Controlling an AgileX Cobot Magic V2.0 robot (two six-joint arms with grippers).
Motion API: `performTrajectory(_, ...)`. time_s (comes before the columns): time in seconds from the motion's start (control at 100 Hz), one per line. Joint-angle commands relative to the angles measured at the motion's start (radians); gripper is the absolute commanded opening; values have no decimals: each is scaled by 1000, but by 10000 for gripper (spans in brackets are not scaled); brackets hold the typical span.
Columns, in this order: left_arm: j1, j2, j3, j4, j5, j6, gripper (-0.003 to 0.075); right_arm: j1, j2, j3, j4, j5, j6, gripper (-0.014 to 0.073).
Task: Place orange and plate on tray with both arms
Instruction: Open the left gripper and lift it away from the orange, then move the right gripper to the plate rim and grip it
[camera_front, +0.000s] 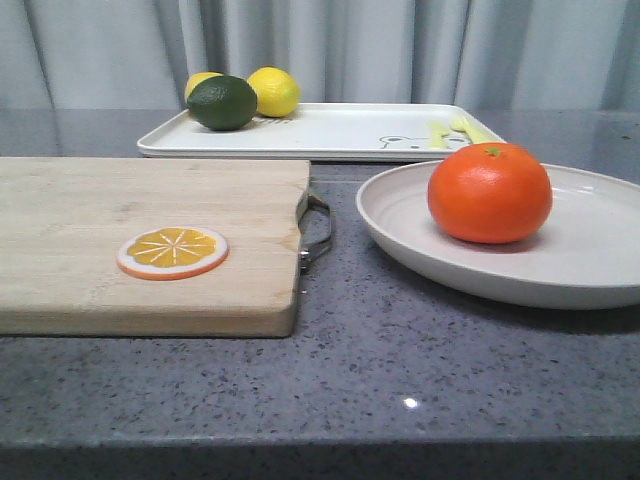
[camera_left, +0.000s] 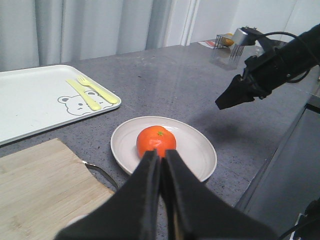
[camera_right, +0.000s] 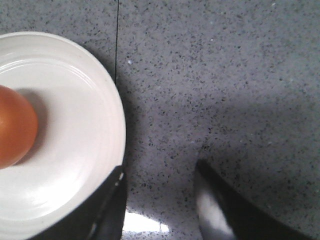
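Note:
The orange (camera_front: 489, 192) sits on the off-white plate (camera_front: 590, 262) at the right of the counter. Behind them lies the white tray (camera_front: 330, 130) with its bear drawing and yellow cutlery print. No gripper shows in the front view. In the left wrist view my left gripper (camera_left: 160, 153) is shut and empty, raised above the counter, with the orange (camera_left: 156, 139) and plate (camera_left: 200, 150) just beyond its tips. My right gripper (camera_right: 160, 170) is open above bare counter beside the plate (camera_right: 85, 125) rim; the orange (camera_right: 15, 132) shows at the frame's edge. The right gripper (camera_left: 234, 94) hovers beyond the plate.
A wooden cutting board (camera_front: 150, 200) with a metal handle (camera_front: 318, 230) fills the left, carrying an orange slice (camera_front: 172, 251). Two lemons (camera_front: 273, 90) and a lime (camera_front: 222, 102) rest on the tray's left end. A metal rack (camera_left: 227, 47) stands farther off. The counter's edge runs near the plate.

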Motion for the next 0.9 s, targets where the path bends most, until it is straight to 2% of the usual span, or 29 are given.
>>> performTrajectory(0.0, 2, 3, -28, -16, -80, 2, -20, -1, 50, -75, 15, 15, -8, 345)
performTrajectory(0.29, 2, 3, -28, -16, -96, 2, -20, 4, 235, -143, 90, 57, -18, 345)
performTrajectory(0.56, 2, 3, -28, -16, -97, 2, -20, 69, 289, -143, 94, 37, -27, 342)
performTrajectory(0.89, 2, 3, -28, -16, -97, 2, -20, 70, 353, -143, 94, 28, -27, 337)
